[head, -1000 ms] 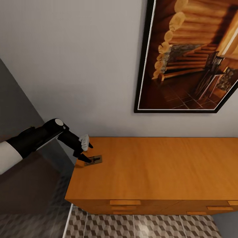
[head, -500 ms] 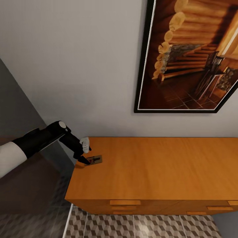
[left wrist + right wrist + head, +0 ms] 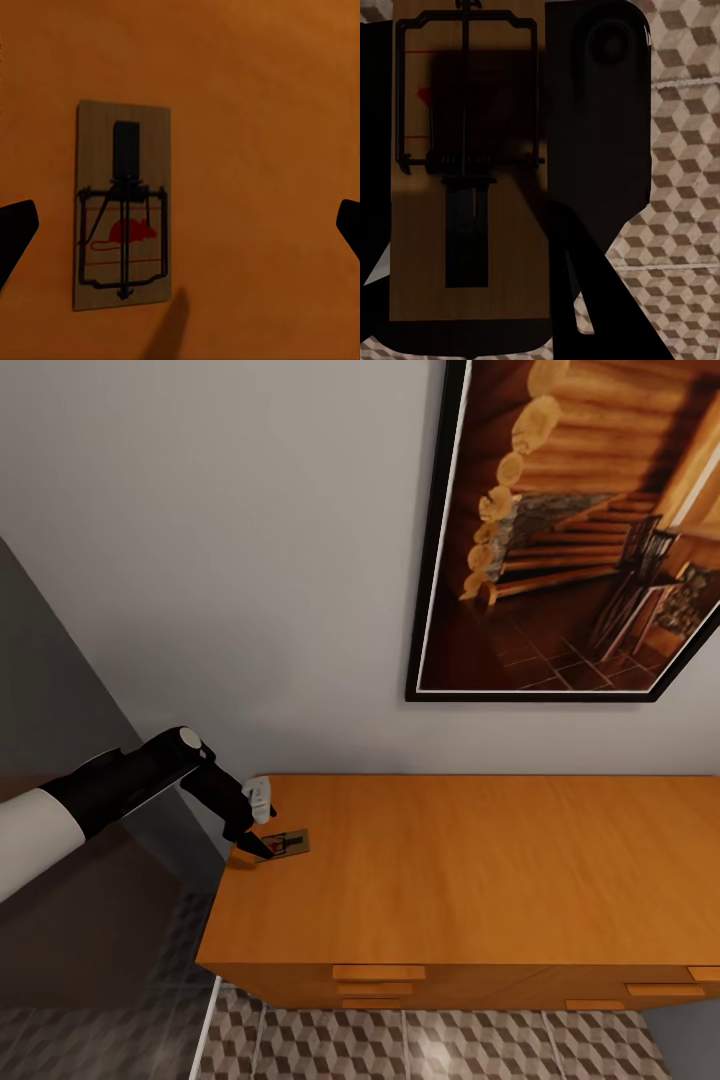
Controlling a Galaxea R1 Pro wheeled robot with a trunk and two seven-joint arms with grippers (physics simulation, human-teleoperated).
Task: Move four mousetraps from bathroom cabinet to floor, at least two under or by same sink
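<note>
One mousetrap (image 3: 286, 845), a small wooden slab with a dark wire spring, lies flat on top of the cabinet (image 3: 480, 870) near its left end. My left gripper (image 3: 258, 847) hovers just over the trap's left edge. In the left wrist view this mousetrap (image 3: 124, 206), printed with a red mouse, lies on the cabinet top (image 3: 262, 112) between my left gripper's (image 3: 180, 229) widely open fingertips (image 3: 15, 232). My right gripper (image 3: 469, 180) is shut on another mousetrap (image 3: 465, 247), held above the bathroom floor (image 3: 682, 150). The sink is out of view.
A dark-framed picture (image 3: 580, 530) hangs on the grey wall above the cabinet. Drawer handles (image 3: 378, 972) line the cabinet front, with patterned floor tiles (image 3: 400, 1045) below. A dark glass panel (image 3: 60, 880) stands left of the cabinet.
My left gripper has sunk slightly towards the mousetrap on the cabinet top. The trap itself has not moved.
</note>
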